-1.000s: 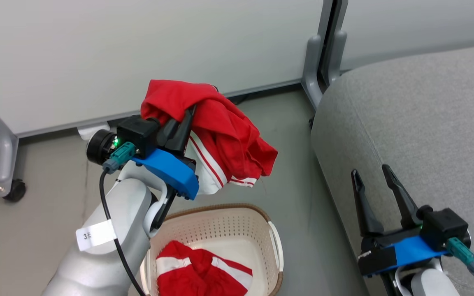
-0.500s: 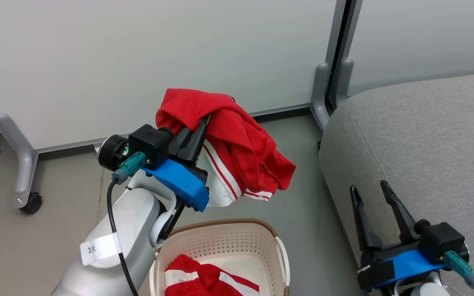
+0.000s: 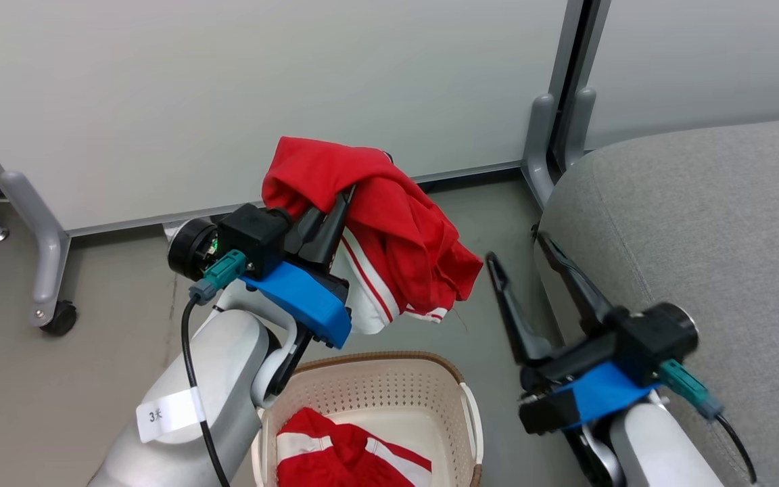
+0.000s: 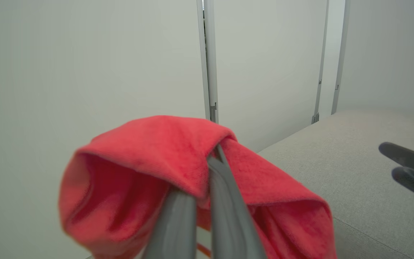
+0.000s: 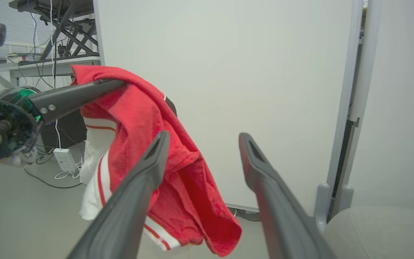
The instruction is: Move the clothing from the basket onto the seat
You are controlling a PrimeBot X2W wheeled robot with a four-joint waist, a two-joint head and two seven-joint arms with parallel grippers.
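A red garment with white stripes [image 3: 396, 237] hangs in the air above the basket [image 3: 376, 385], draped over the fingers of my left gripper [image 3: 345, 196], which is shut on it. The left wrist view shows the red cloth [image 4: 149, 154] folded over my left gripper [image 4: 216, 153]. A second red and white garment [image 3: 342, 456] lies inside the basket. My right gripper [image 3: 516, 247] stands open just right of the hanging garment, beside the grey sofa [image 3: 700, 237]. In the right wrist view my right gripper [image 5: 203, 138] is open with the garment [image 5: 149, 144] just beyond its left finger.
White partition panels on grey wheeled feet [image 3: 51, 297] stand behind the basket, with a post [image 3: 552, 128] at the sofa's corner. Grey floor [image 3: 58, 392] lies around the basket. A desk with cables [image 5: 49, 57] shows at far left in the right wrist view.
My right gripper has risen and swung left, from low beside the sofa to close by the hanging garment. The head camera shifted a little; the left gripper still holds the garment.
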